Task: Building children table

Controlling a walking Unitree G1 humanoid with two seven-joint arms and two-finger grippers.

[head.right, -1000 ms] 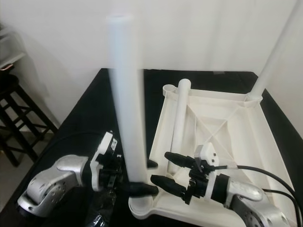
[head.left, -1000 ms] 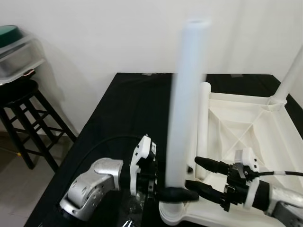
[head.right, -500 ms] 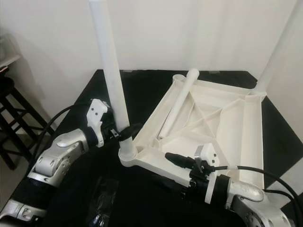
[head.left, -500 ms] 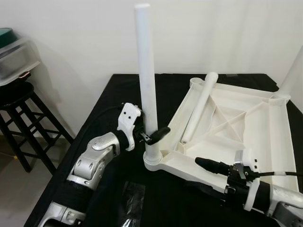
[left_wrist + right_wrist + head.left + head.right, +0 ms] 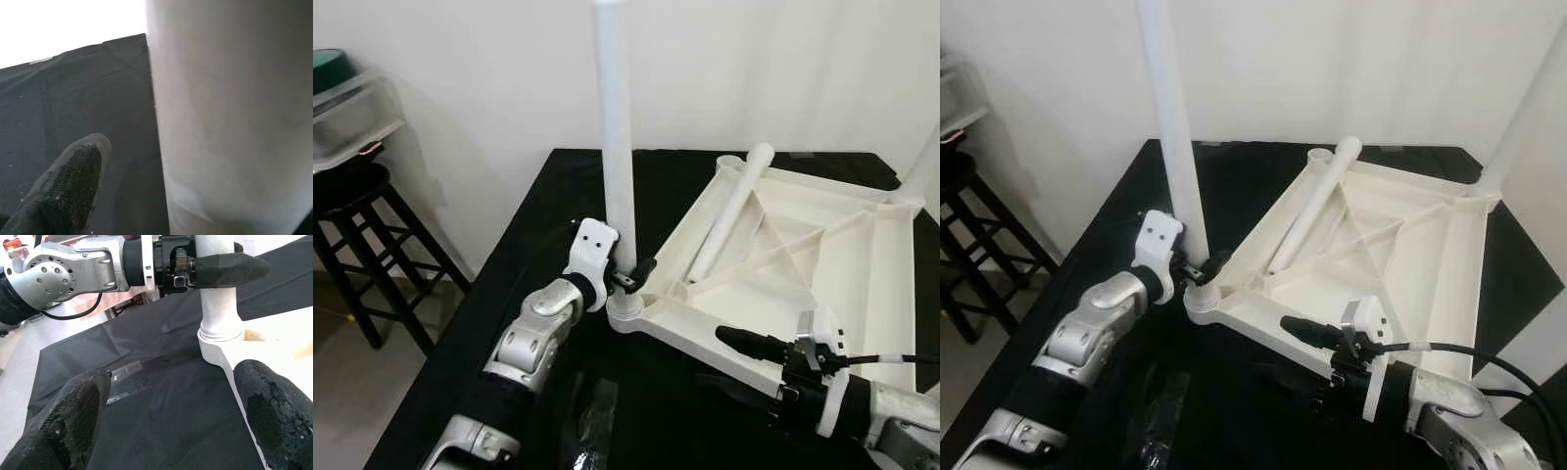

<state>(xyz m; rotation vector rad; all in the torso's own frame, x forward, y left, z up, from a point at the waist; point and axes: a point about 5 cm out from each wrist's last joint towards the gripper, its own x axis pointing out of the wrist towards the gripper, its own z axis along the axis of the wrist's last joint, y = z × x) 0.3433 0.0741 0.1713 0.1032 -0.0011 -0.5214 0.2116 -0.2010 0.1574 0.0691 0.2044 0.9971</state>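
My left tool (image 5: 628, 277) is clamped on the upright leg (image 5: 617, 157) just above its corner socket in the upturned tabletop (image 5: 822, 264) on the desk (image 5: 558, 206). My right tool (image 5: 736, 364) hangs spread. I'd press the leg straight down, keeping it vertical.

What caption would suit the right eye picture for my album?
Left claw grips an upright white leg at the corner of the upturned tabletop; right claw waits open nearby.

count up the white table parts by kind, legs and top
standing legs: 3, one in the left gripper at the near left corner, one at the far right corner, one at the near right corner
loose leg lying in the tabletop: 1
upturned tabletop: 1
total: 5
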